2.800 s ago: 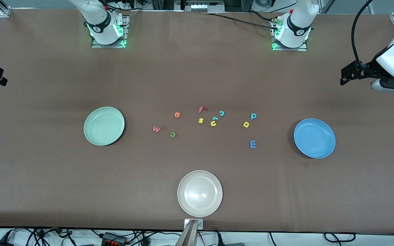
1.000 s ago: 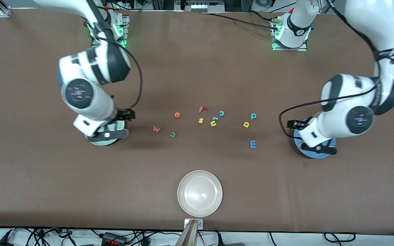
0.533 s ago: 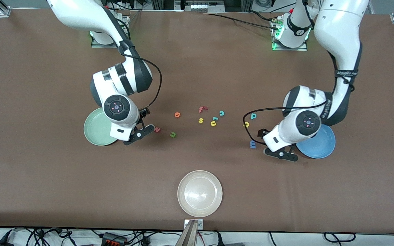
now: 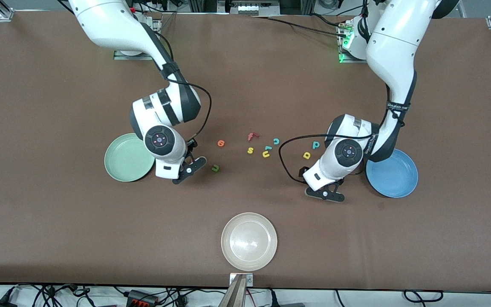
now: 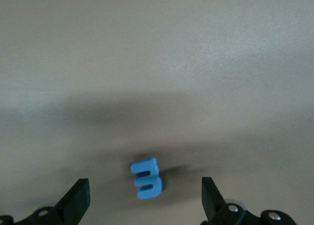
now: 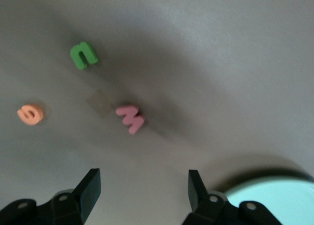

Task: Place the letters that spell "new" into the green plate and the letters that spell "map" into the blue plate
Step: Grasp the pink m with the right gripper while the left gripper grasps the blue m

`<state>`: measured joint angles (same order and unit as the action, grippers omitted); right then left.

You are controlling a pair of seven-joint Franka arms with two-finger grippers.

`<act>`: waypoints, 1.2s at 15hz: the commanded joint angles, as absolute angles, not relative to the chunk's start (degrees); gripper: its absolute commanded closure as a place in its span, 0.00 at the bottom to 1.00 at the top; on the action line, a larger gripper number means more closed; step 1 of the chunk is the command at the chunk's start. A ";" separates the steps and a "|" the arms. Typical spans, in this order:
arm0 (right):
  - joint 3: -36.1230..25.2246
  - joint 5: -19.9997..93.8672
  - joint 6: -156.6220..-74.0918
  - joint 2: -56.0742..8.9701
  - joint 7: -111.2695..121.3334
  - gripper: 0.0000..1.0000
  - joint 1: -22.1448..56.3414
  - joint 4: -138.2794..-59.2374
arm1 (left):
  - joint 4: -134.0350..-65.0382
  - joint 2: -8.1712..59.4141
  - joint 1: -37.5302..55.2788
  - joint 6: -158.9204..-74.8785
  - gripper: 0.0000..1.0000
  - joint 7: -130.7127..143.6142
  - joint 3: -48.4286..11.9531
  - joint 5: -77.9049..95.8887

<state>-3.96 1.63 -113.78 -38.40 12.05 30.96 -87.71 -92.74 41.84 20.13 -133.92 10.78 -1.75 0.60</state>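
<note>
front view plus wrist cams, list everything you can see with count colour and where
green plate: 1, pale mint, toward the right arm's end of the table
blue plate: 1, bright blue, toward the left arm's end
beige-white plate: 1, nearest the front camera, mid-table
w: 1, pink, on the table under the right gripper
n: 1, green, beside the right gripper
e: 1, orange, farther from the camera than the n
m: 1, blue, on the table under the left gripper
a: 1, yellow, next to the p
p: 1, teal
spare letters: six, red, yellow and teal, clustered mid-table
right gripper: open, over the w
left gripper: open, over the m
</note>
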 commanded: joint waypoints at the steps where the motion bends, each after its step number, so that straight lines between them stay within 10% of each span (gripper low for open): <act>1: -4.31 2.64 -117.32 -40.34 12.92 0.25 32.34 -87.54 | -92.11 42.71 20.83 -134.56 0.21 11.69 -1.05 1.14; 10: -3.87 4.39 -121.02 -44.47 12.92 0.34 32.61 -87.63 | -92.46 44.47 21.44 -134.56 0.41 15.38 -1.05 1.14; 14: -3.87 4.31 -122.25 -44.74 13.27 0.39 32.61 -87.63 | -92.37 44.39 21.45 -134.47 0.90 15.21 -0.88 1.14; 18: -3.87 4.31 -122.78 -44.91 13.36 0.46 33.04 -87.63 | -92.02 42.55 20.66 -131.42 0.99 14.77 0.00 1.14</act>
